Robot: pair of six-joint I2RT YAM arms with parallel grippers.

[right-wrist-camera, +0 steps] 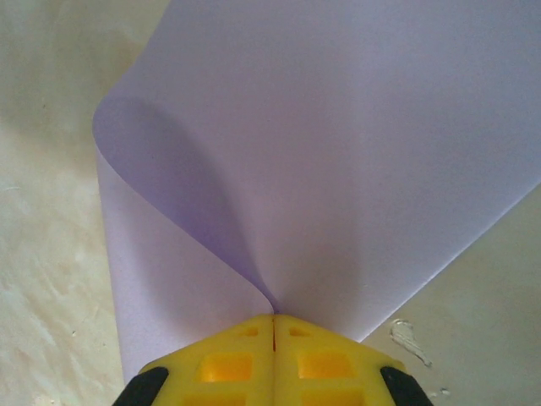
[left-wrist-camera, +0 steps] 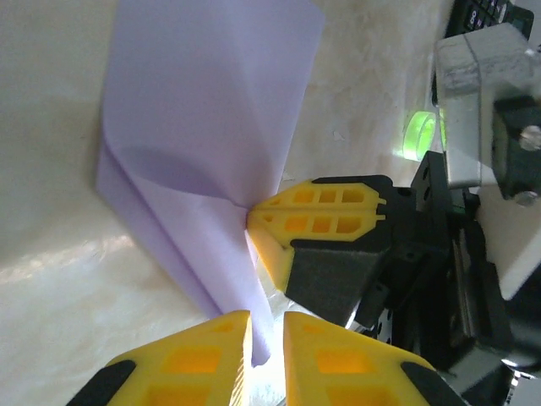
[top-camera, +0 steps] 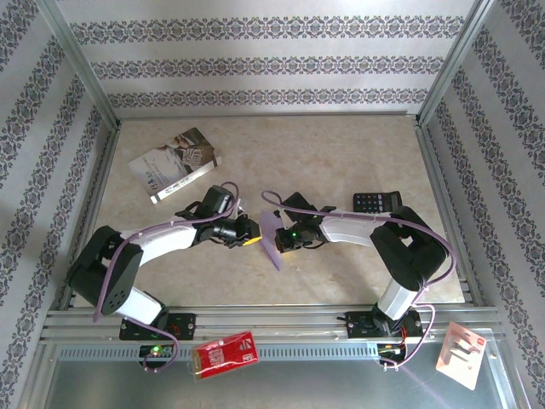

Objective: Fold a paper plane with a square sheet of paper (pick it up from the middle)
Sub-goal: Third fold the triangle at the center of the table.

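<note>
The square sheet of paper [top-camera: 272, 240], pale lilac, lies on the middle of the table [top-camera: 341, 153], between the two arms. It is bent over on itself in a soft, uncreased curl, so that two layers run together into a single pinch point. In the right wrist view the sheet [right-wrist-camera: 338, 152] fans out away from that point, its rounded fold on the left.

The right gripper [right-wrist-camera: 273, 321] has its yellow fingers pressed flat together on those gathered layers, clamping the paper. In the left wrist view the same gripper [left-wrist-camera: 258, 216] meets the sheet [left-wrist-camera: 203, 110] from the right, at the spot where the curl narrows.

The left gripper [left-wrist-camera: 266, 326] sits just beside it with its fingers only narrowly apart. A pointed corner of the paper shows through the slim gap, lying beyond the fingers.

From above, the left gripper [top-camera: 249, 234] and the right gripper [top-camera: 285, 239] face each other with the sheet between them.

A grey-white printed booklet [top-camera: 176, 164] lies at the far left of the table, and a black calculator [top-camera: 377, 202] lies to the right, behind the right arm. A red packet [top-camera: 226, 352] rests on the metal frame at the near edge.
</note>
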